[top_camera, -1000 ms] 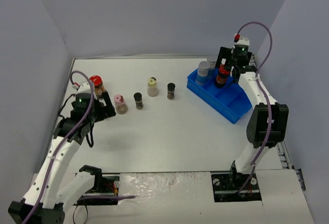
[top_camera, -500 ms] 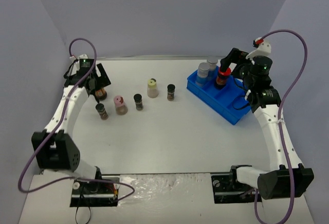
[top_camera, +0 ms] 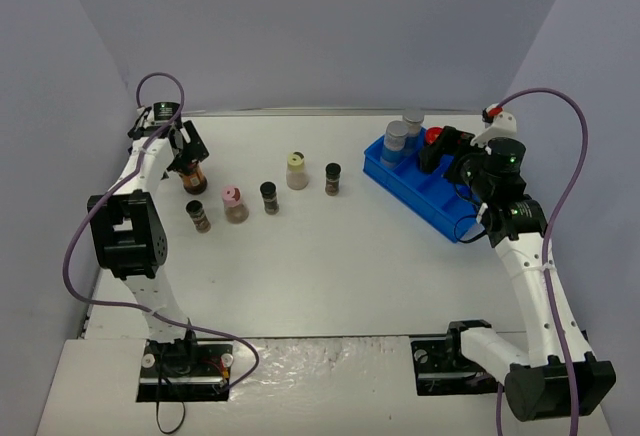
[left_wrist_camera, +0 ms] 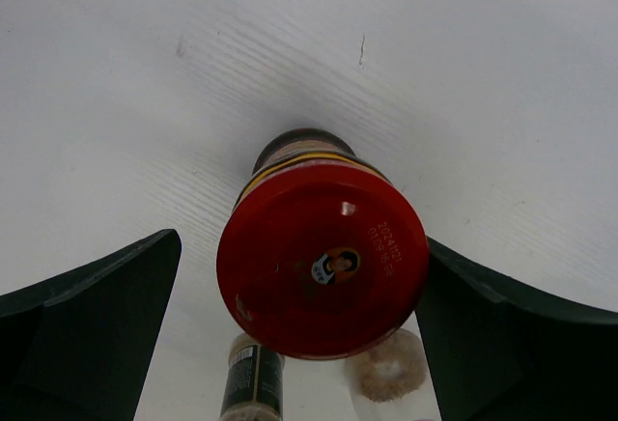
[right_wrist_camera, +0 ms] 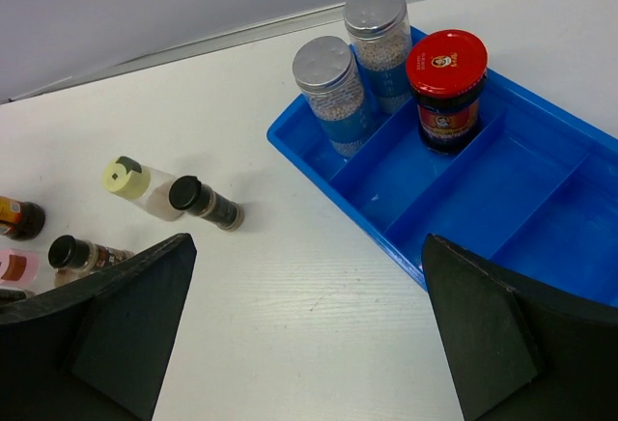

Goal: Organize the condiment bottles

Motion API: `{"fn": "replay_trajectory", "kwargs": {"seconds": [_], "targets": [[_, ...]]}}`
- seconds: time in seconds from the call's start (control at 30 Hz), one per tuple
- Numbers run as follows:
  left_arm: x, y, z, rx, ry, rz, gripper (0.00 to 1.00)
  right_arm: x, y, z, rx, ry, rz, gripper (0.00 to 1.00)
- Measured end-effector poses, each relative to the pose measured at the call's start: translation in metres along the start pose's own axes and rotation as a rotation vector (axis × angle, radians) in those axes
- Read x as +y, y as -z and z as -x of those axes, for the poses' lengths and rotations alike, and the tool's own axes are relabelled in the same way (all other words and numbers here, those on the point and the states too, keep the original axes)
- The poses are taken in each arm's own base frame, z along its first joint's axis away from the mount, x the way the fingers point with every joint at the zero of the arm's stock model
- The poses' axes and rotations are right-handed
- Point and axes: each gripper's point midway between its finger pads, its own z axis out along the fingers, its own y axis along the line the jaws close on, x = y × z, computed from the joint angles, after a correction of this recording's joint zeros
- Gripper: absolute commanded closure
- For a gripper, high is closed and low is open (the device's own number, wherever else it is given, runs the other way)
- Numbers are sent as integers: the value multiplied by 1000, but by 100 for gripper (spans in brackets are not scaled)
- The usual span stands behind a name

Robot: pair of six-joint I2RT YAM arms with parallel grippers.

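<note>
Left gripper (left_wrist_camera: pixel 301 242) of mine is spread wide, a finger on either side of a red-lidded jar (left_wrist_camera: pixel 323 257) at the table's far left. I see a gap at one finger; at the other I cannot tell whether it touches the lid. The jar stands upright on the white table (top_camera: pixel 330 276), so I am not gripping it. My right gripper (right_wrist_camera: pixel 307 252) is also spread wide and empty, hanging over the near edge of the blue tray (right_wrist_camera: pixel 541 199) on the far right.

In the tray's end compartment, two grey-capped jars (right_wrist_camera: pixel 333 88) stand upright just beside each other. The second red-lidded jar (right_wrist_camera: pixel 446 73) stands in the next compartment, at its far end.

The rest form a loose row across the table's middle. From my left, there is a tiny dark-capped jar (top_camera: pixel 199 216), the pink-lidded jar (top_camera: pixel 233 204), another tiny dark-capped jar (top_camera: pixel 269 196), the cream-lidded jar (top_camera: pixel 296 170) and a third tiny dark-capped jar (top_camera: pixel 333 177). All five stand apart from one another and well apart from the tray.
</note>
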Motion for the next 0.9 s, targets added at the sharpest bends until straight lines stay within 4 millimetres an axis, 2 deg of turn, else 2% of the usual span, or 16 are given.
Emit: {"fn": "replay_trajectory", "kwargs": {"seconds": [0.07,0.13,0.17,0.27,0.37,0.43,0.63,0.73,0.83,0.9], "targets": [[1,-7,-1,12,1,2,8,2,2,0,-3,1,8,0],[1,-10,-2,21,-1,1,18,2,3,-1,0,1,11,0],[0,-11,-3,24,-2,-1,25,1,3,-3,3,1,11,0],[-1,-12,-3,27,-2,-6,59,-1,2,-9,17,1,7,0],[-2,-11,-3,29,-8,-11,79,-2,1,-13,28,2,5,0],[-2,-11,-3,32,-11,-14,97,-1,1,-14,32,4,6,0],[-1,-5,-4,50,-52,-21,100,1,5,-15,32,16,17,0],[-3,10,3,45,-83,-41,100,3,7,-13,26,25,29,0],[-12,36,18,12,-118,-80,100,6,9,-13,25,34,41,0],[-27,68,31,-43,-157,-125,100,6,11,-13,26,40,45,0]]}}
